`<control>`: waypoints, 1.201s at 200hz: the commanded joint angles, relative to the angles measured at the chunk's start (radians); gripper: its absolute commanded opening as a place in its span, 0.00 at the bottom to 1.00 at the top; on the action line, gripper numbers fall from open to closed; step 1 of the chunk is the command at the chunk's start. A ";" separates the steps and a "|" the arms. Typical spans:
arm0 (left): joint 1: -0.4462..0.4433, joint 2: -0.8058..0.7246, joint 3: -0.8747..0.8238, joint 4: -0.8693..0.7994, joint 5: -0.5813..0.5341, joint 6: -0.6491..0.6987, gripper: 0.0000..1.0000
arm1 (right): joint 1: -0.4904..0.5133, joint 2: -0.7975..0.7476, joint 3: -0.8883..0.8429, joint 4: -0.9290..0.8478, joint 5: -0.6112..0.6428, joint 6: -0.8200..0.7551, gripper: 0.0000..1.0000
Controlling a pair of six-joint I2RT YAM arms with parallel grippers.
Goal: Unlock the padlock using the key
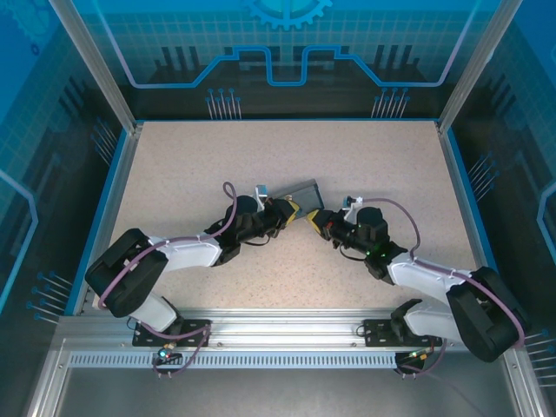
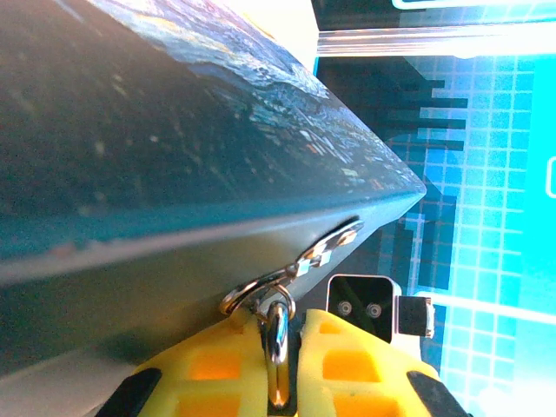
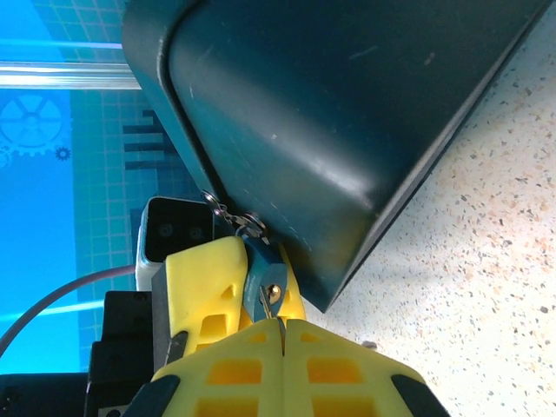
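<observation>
The right gripper [image 3: 282,347] pinches the thin silvery key [image 3: 273,308] against the bluish metal padlock [image 3: 261,274] (the left gripper [image 2: 278,365] clamps it). It should twist gently, coaxially.

Two black-and-white arms [image 1: 187,254], thin purple cables [image 3: 78,284], yellow waffle-patterned gripper fingers [image 3: 228,375], black wrist housings [image 1: 372,228]

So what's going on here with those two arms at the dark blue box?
They are working on unlocking a small padlock that hangs from the hasp of the dark blue box. The left tool is clamped on the padlock to steady it. The right tool pinches the key, with its tip at the keyhole. The lock is not yet off the hasp.
</observation>
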State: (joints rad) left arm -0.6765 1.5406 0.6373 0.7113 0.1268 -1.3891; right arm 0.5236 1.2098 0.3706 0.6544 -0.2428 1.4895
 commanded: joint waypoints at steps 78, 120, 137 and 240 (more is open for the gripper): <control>0.006 -0.037 0.007 0.057 -0.012 0.012 0.00 | 0.013 0.023 0.022 0.009 0.019 0.009 0.00; 0.005 -0.037 0.007 0.057 -0.009 0.012 0.00 | 0.013 0.036 0.029 0.016 0.014 0.013 0.00; 0.006 -0.037 0.005 0.058 -0.010 0.012 0.00 | 0.013 0.041 0.033 0.022 0.013 0.016 0.00; 0.004 -0.038 0.004 0.062 -0.010 0.013 0.00 | 0.019 0.048 0.060 0.016 0.009 0.015 0.00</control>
State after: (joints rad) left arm -0.6754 1.5406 0.6373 0.7082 0.1165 -1.3891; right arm 0.5240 1.2499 0.3916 0.6518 -0.2424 1.5013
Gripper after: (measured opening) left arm 0.097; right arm 0.062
